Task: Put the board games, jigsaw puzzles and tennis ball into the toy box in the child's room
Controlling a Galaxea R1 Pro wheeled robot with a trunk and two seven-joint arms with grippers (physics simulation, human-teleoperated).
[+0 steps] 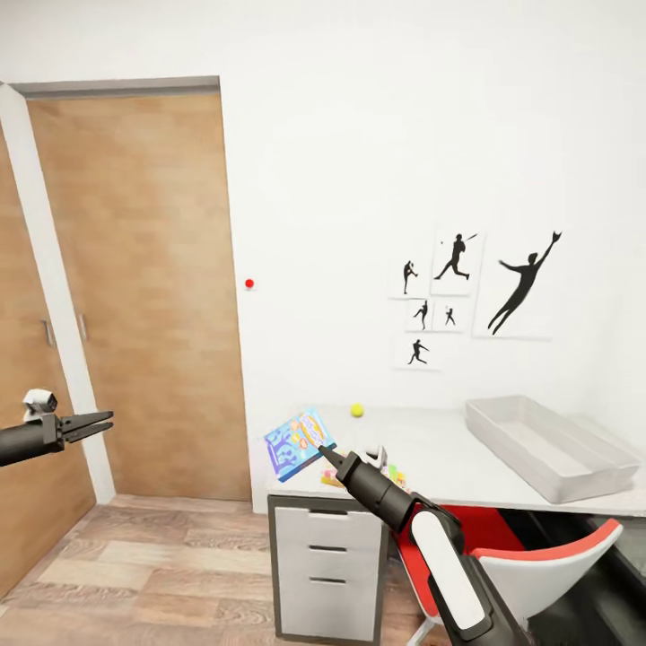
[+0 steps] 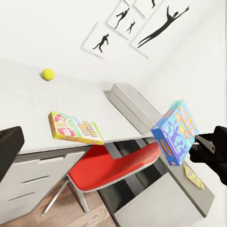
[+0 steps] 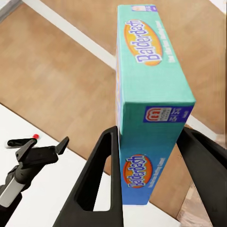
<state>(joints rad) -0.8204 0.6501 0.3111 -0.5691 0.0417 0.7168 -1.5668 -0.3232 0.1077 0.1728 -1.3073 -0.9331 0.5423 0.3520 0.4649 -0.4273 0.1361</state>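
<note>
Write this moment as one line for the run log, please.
right gripper: shut on blue board game, held above table | left gripper: empty, off table | tennis ball: on table | toy box: empty

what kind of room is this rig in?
Probably a child's bedroom or study corner: a desk with a tennis ball and grey toy box, sports-silhouette wall pictures, and a red chair.

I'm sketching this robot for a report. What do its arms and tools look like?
Both arms are dark grey to black tubes. The right arm carries a long white panel on its forearm. Each tool is a black pair of tapering fingers; the left tool has a small white and grey block behind it, and the right tool has thick flat fingers.
</note>
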